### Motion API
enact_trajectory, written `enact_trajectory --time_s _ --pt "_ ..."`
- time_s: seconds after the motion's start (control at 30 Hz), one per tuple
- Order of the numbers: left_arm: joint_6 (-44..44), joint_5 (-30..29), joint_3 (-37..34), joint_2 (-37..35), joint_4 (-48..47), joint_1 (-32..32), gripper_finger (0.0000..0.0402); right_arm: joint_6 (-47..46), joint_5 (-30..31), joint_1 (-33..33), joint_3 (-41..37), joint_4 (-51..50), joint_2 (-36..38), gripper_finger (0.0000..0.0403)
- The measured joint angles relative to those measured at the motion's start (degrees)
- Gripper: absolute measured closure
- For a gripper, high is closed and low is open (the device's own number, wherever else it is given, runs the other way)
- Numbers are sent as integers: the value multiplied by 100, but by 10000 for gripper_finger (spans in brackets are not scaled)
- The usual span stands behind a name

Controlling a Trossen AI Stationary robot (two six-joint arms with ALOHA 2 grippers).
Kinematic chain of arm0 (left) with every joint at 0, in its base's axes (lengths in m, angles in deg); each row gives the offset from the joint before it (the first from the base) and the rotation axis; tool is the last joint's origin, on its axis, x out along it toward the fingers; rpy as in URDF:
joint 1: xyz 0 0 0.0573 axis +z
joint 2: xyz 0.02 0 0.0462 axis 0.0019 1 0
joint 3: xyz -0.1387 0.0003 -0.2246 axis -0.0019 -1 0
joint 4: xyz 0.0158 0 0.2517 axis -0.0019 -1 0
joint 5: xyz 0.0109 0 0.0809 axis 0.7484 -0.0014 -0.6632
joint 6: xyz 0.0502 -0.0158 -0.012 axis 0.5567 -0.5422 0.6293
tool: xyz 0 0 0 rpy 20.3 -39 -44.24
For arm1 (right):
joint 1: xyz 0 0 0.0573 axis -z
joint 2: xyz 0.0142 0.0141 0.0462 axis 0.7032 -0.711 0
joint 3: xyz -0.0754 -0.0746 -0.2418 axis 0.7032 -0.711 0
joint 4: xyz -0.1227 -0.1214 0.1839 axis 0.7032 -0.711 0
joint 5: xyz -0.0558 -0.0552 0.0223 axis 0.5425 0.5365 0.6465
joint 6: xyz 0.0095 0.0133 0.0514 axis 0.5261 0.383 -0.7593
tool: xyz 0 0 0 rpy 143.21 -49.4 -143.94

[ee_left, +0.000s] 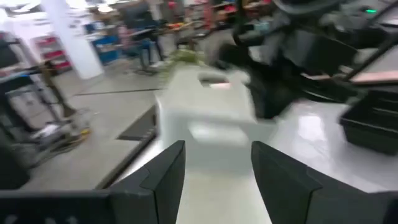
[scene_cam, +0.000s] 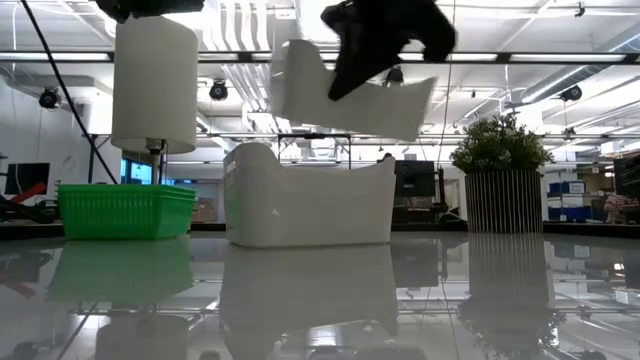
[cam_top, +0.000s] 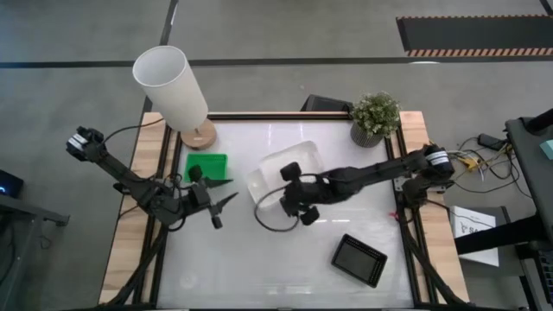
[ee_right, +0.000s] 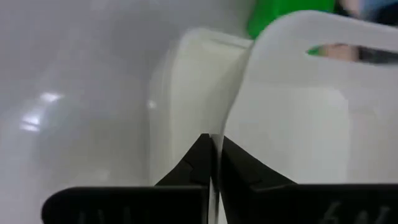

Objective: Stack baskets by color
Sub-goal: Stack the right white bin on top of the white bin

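Observation:
A white basket (scene_cam: 350,95) hangs in the air with my right gripper (ee_right: 214,155) shut on it, tilted, above a second white basket (scene_cam: 310,205) that stands on the table's middle. A green basket (cam_top: 206,164) stands on the table toward the left, near the lamp. A black basket (cam_top: 359,259) lies near the front right. My left gripper (cam_top: 223,192) hovers open just in front of the green basket, nothing between its fingers (ee_left: 165,177), pointing toward the white baskets (ee_left: 211,118). My right gripper pinches a thin wall of the white basket (ee_right: 225,124) between its two fingers, one finger on each face of the wall. The fingers slant down from the table's right side. The basket is lifted clear and tilted, above the other white basket (ee_right: 186,93).
A tall white lampshade (cam_top: 171,82) on a wooden foot stands at the far left corner. A potted plant (cam_top: 374,117) stands at the far right. Bare table lies along the near edge, left of the black basket.

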Motion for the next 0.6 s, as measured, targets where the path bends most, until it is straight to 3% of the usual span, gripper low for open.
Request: enact_trajectory --time_s 0.1,0.27,0.6 --pt "45 -347 58 -91 21 -2 233 -216 -706 229 499 -290 -286 395" --pt "54 -493 73 -389 31 0 233 -41 -1186 345 1197 -572 -800 395" --pt "1 -498 -23 -587 30 -2 233 -353 -1322 391 2393 -1833 -1914 395"
